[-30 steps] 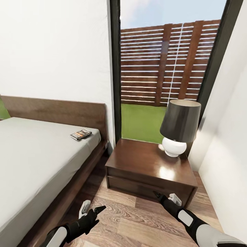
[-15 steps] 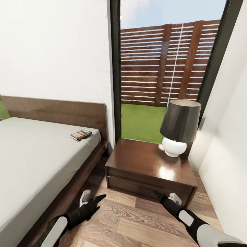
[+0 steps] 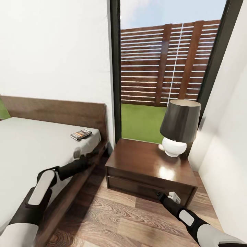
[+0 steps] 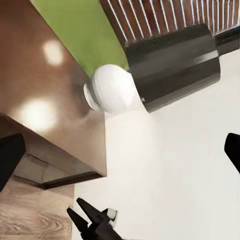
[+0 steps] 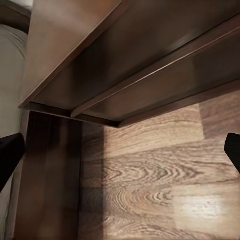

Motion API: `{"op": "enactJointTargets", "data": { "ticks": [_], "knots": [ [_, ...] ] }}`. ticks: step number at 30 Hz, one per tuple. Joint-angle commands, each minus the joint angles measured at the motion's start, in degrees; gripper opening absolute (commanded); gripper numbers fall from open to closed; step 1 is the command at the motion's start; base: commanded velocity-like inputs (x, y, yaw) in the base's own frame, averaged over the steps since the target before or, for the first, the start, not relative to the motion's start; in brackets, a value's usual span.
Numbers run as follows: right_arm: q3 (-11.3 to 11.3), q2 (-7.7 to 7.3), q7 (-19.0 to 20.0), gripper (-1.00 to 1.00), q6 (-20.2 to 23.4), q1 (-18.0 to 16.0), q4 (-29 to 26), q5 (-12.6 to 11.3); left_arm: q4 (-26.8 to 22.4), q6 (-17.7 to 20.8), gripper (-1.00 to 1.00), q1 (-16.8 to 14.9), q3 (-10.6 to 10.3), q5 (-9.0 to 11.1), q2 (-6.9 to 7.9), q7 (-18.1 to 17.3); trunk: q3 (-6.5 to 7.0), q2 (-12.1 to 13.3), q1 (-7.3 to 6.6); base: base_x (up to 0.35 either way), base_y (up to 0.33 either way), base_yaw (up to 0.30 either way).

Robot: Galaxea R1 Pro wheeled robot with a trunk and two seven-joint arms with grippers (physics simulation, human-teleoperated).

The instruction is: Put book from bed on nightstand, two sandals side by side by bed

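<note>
Left gripper (image 3: 90, 155) spread wide (fingertips at the wrist view's edges), arm raised along the bed (image 3: 31, 151) edge. Beyond it, on the mattress near the headboard: the book (image 3: 81, 134), thin, dark-covered. To its right, nightstand (image 3: 151, 168). Right gripper (image 3: 160, 195) low, likewise spread.

The book (image 3: 81, 134) is too small for its cover to be read, and the bed (image 3: 31, 154) runs off the head view's left edge.

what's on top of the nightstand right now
A lamp with a dark shade and round white base stands at the back right of the nightstand. The rest of its top shows bare, glossy wood. The drawers' insides are hidden.
</note>
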Motion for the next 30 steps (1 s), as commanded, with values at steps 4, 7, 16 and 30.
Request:
{"op": "enactJointTargets", "data": {
  "ticks": [4, 7, 16, 30],
  "knots": [
    [0.45, -0.03, 0.67, 1.0, 1.06, -0.02, -0.03, -0.53, -0.28, 3.57, 1.0, -7.65, 4.59, 2.01, 2.0, 12.37, -0.06, -0.02, -0.01, 0.0, 0.0, 0.0],
    [0.69, -0.03, 0.79, 1.0, 1.47, -0.02, -0.03, -0.51, 1.22, 4.32, 1.0, -11.99, 5.75, 6.39, 4.5, 18.9, -0.06, -0.02, -0.01, 0.0, 0.0, 0.0],
    [3.44, -0.09, 1.08, 1.0, 2.14, -0.02, -0.04, -0.6, 8.1, 4.95, 1.0, -22.7, 4.05, 28.16, 16.82, 40.95, -0.06, -0.02, -0.01, 0.0, 0.0, 0.0],
    [4.47, -0.04, 3.28, 1.0, 2.04, -0.02, -0.04, -0.54, 7.1, 5.13, 1.0, -25.18, -7.09, 42.82, 40.25, 53.61, -0.06, -0.02, -0.01, 0.0, 0.0, 0.0]
  ]
}}
